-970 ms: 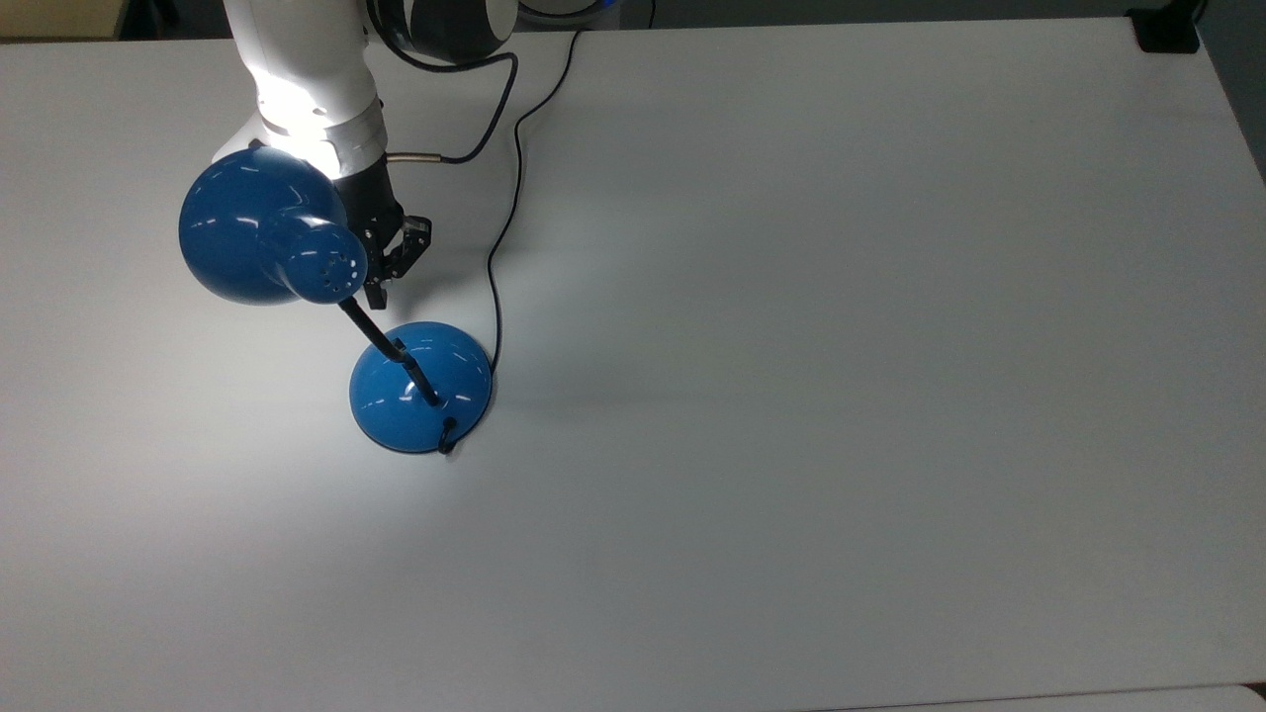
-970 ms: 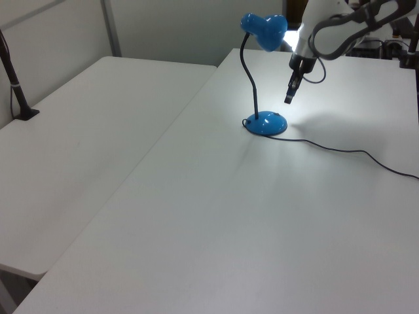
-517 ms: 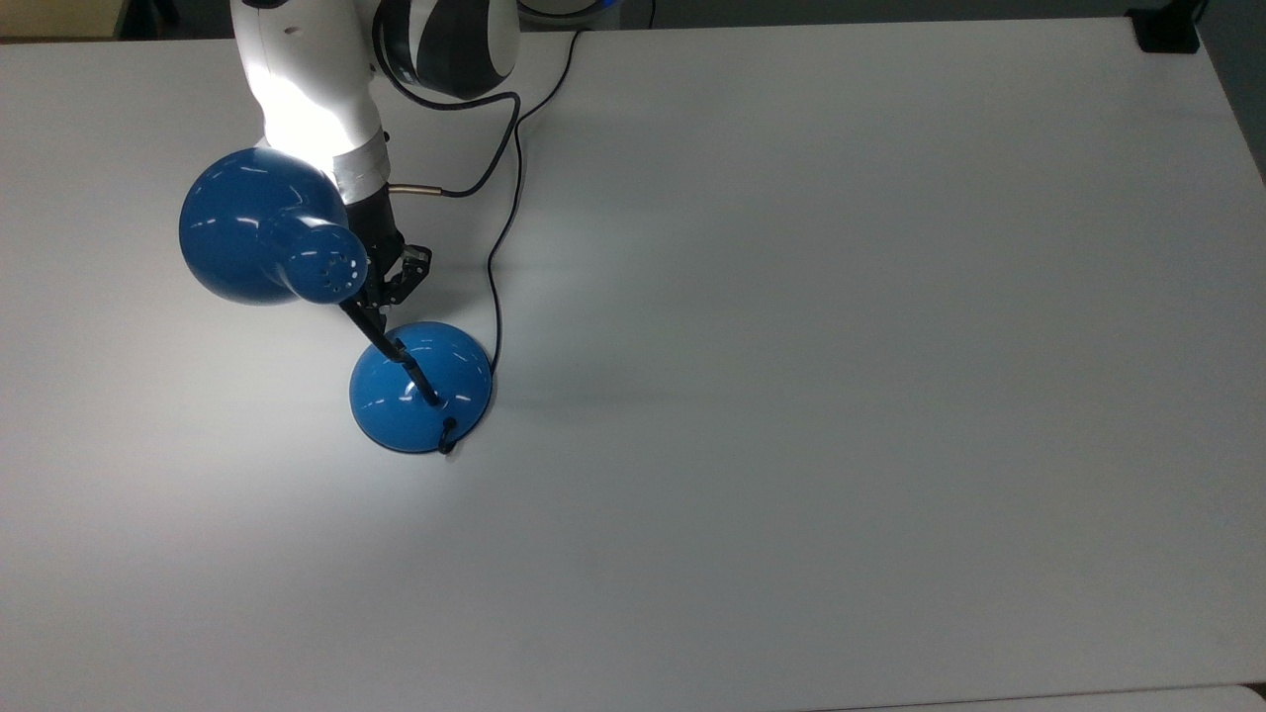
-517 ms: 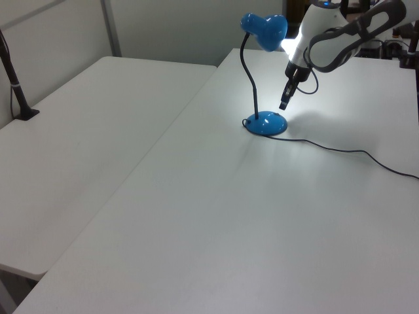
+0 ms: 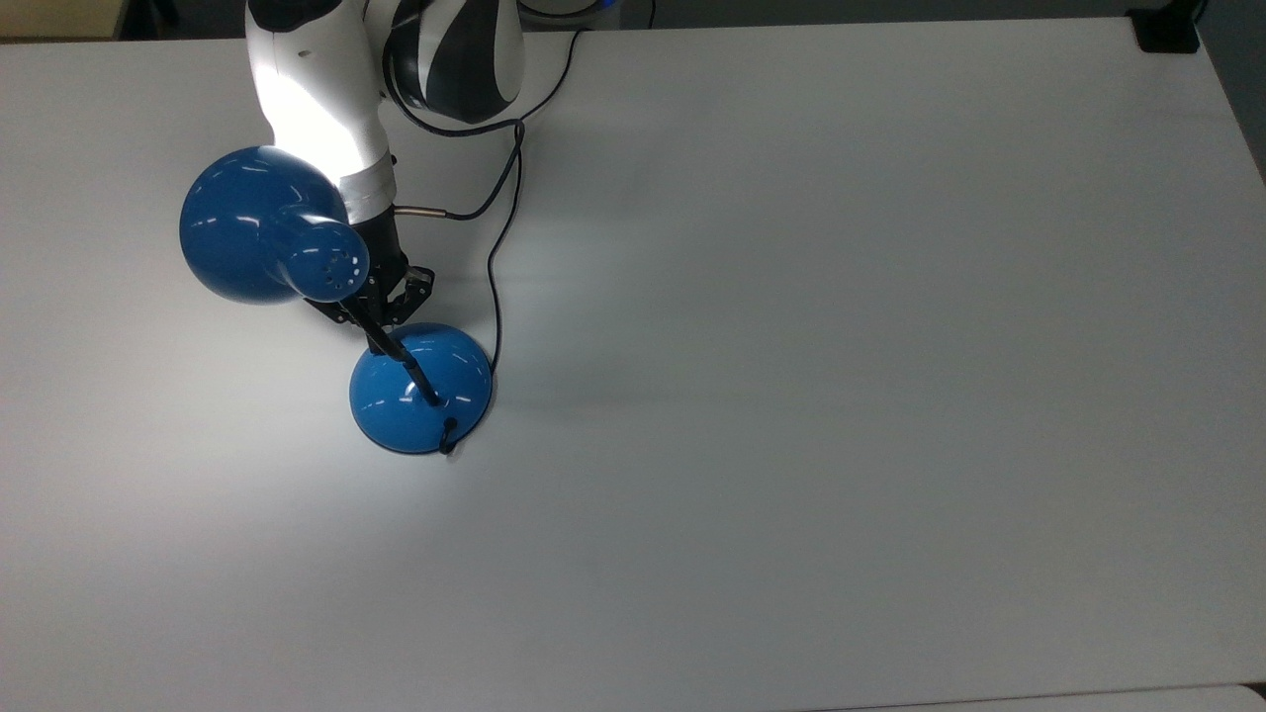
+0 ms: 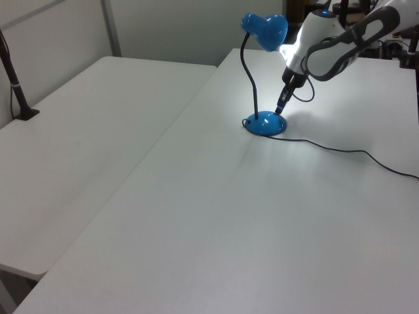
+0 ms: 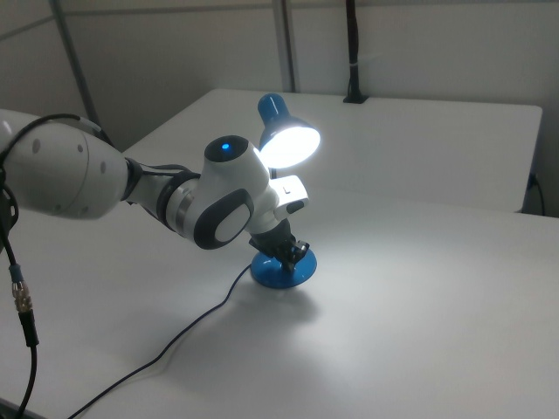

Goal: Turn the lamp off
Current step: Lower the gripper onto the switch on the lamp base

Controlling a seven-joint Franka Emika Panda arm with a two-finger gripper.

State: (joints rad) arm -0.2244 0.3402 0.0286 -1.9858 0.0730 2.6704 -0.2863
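The lamp is lit, and its blue dome shade (image 5: pixel 259 226) throws bright light on the white arm and the table. The black neck runs down to the round blue base (image 5: pixel 435 400). In the left view the shade (image 6: pixel 264 30) stands high above the base (image 6: pixel 263 125); the right view shows the glowing shade (image 7: pixel 286 140) and base (image 7: pixel 278 273). My gripper (image 5: pixel 381 318) hangs under the shade, tip down at the base's top, toward the arm. In the left view the gripper (image 6: pixel 280 109) tapers to one narrow point, shut with nothing in it, and the right view has the gripper (image 7: pixel 291 253) right above the base.
The lamp's thin black cord (image 5: pixel 497 257) runs from the base toward the table's far edge, beside the arm's own cable (image 5: pixel 485 203). A black block (image 5: pixel 1167 30) sits at the top view's upper right corner. A second table with a clamped black post (image 6: pixel 16 82) stands at the left view's left.
The gripper has come down and closer to the lamp's base, from beside the neck to the base's top. The lamp has not moved and stays lit.
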